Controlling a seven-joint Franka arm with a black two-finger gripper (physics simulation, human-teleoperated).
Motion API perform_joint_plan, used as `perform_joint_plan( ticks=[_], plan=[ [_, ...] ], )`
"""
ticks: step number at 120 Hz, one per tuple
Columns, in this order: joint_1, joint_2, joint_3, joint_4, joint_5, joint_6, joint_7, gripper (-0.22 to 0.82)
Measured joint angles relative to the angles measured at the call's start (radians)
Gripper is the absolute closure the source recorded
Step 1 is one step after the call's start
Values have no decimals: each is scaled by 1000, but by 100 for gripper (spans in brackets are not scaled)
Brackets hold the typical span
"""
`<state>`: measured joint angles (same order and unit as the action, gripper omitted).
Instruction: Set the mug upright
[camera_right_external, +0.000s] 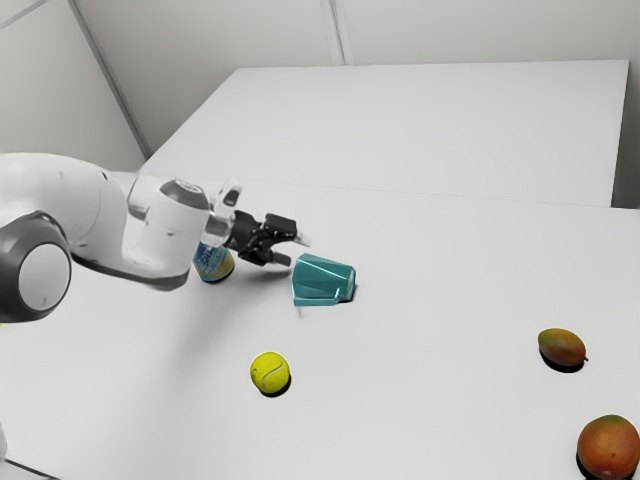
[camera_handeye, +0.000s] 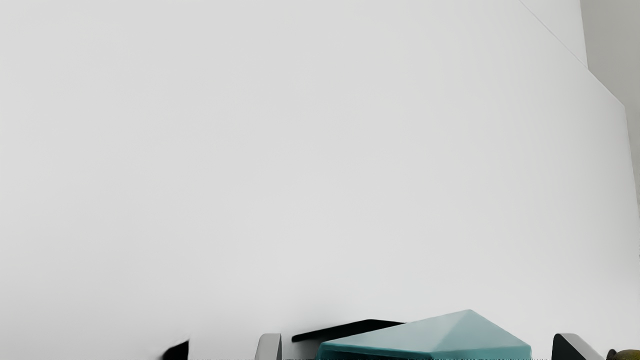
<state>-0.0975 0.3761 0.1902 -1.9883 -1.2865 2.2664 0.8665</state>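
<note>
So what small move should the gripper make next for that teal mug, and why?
Probably ease the open gripper toward the mug before closing: the mug lies on its side, its body lines up between the spread fingers in the wrist view, and the exterior view shows the fingertips seemingly just short of it.

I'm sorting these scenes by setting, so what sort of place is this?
Probably a bare, lab-like test room, rendered in simulation: a robot arm reaches over a broad white table, plain pale walls stand behind, and a mug and ball lie out.
</note>
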Motion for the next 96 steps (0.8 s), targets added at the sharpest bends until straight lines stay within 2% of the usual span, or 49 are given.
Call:
perform_joint_plan(
  ticks=[76, 81, 96],
  plan=[
    [-19, -2, -31, -39, -64, -1, 150, 2],
    [-19, -2, -32, -42, -67, -1, 155, 7],
    [-19, -5, -33, -54, -95, 2, 167, 41]
  ],
)
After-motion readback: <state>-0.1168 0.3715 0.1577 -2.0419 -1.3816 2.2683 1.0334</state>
